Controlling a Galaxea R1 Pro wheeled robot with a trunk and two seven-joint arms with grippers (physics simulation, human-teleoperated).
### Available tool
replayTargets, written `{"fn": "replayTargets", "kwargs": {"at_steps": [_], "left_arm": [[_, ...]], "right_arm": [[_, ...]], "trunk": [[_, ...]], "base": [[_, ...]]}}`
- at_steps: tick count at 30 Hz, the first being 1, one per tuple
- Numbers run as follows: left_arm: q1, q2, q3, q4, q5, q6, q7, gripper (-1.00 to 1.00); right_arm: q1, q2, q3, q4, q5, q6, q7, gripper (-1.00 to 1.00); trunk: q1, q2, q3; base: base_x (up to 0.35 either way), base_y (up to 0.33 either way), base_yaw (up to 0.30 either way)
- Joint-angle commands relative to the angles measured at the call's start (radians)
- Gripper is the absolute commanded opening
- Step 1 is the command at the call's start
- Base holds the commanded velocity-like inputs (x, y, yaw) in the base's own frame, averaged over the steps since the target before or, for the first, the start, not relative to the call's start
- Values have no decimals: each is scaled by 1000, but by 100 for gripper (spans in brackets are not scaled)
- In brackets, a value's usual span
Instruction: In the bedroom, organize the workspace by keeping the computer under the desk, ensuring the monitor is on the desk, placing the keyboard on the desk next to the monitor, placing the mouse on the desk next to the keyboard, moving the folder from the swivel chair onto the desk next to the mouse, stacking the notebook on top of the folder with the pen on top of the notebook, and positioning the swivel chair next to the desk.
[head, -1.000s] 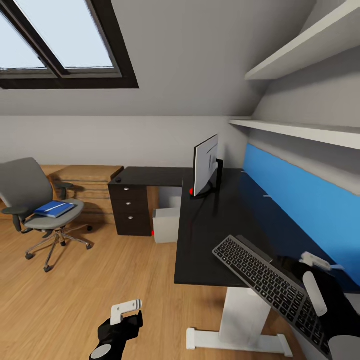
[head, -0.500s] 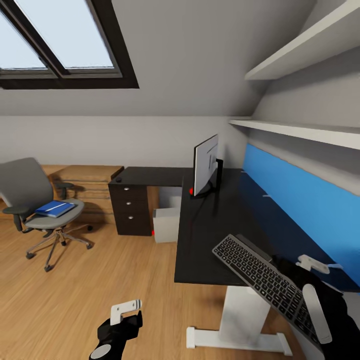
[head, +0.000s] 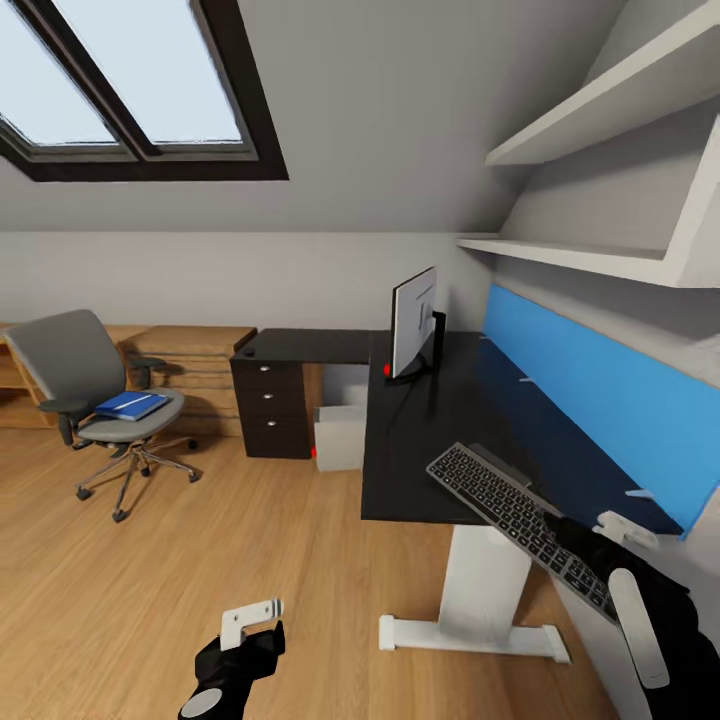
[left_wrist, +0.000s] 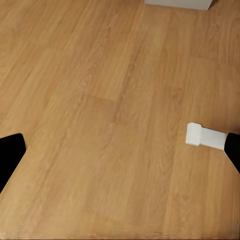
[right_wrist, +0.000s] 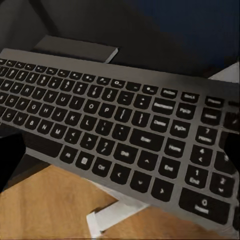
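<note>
Keyboard (head: 520, 517) under spread right claw (head: 625, 545), tilted over the desk (head: 420, 440) edge at 4 o'clock. Monitor (head: 413, 322) upright at 1 o'clock. Left claw (head: 250, 618) spread, over floor (head: 150, 600).

1. Light wood floor (left_wrist: 110, 120) fills the picture, its planks running on a slant.
2. A white desk foot reaches in from one side, behind a black fingertip of the left claw.
3. A black part of the claw shows at the opposite edge; the two stand well apart, nothing between them.
4. A pale grey-white edge (left_wrist: 177, 4) crosses the far border.
</note>
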Motion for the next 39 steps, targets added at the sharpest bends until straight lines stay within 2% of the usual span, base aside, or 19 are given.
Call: {"fn": "replayTargets", "kwargs": {"at_steps": [1,8,14,20,21,22,23,25,27,30,33,39], "left_arm": [[0,0,-1,-2,10,1,8,100],[0,0,-1,-2,9,1,8,100],[0,0,-1,0,11,2,7,100],[0,0,-1,0,10,2,5,100],[0,0,-1,0,11,2,4,100],[0,0,-2,-4,11,1,2,100],[0,-1,-2,-4,11,1,2,100],[0,-2,-4,-6,11,1,3,100],[0,-3,-18,-4,12,1,6,100],[-1,-2,-37,-4,11,1,8,100],[0,-2,-43,-3,11,1,9,100],[0,-4,-50,10,11,2,10,100]], "right_arm": [[0,0,-13,-1,-18,4,-8,100],[0,-2,-80,2,-88,34,-6,100],[0,-2,-178,2,-145,64,-4,100],[0,-3,-262,3,-202,92,-2,100],[0,-3,-288,4,-222,109,5,100],[0,-6,-358,6,-256,143,34,100],[0,-6,-377,8,-262,151,44,100],[0,-10,-444,33,-275,177,88,100],[0,-31,-484,86,-282,193,126,100],[0,-62,-502,160,-292,202,150,100],[0,-71,-507,186,-306,204,157,100],[0,-73,-511,190,-322,205,161,100]], "trunk": [[-1,-1,-1],[-1,-1,-1],[-1,-1,-1],[-1,-1,-1],[-1,-1,-1],[-1,-1,-1],[-1,-1,-1],[3,-8,-4],[11,-22,-10],[22,-43,-20],[34,-64,-29],[57,-106,-48]], "base": [[-336,26,0],[-336,8,0],[-314,1,0],[-90,0,0],[-24,0,0],[-10,0,0],[-8,0,0],[-4,0,0],[-2,0,0],[0,0,0],[0,0,0],[0,0,0]]}}
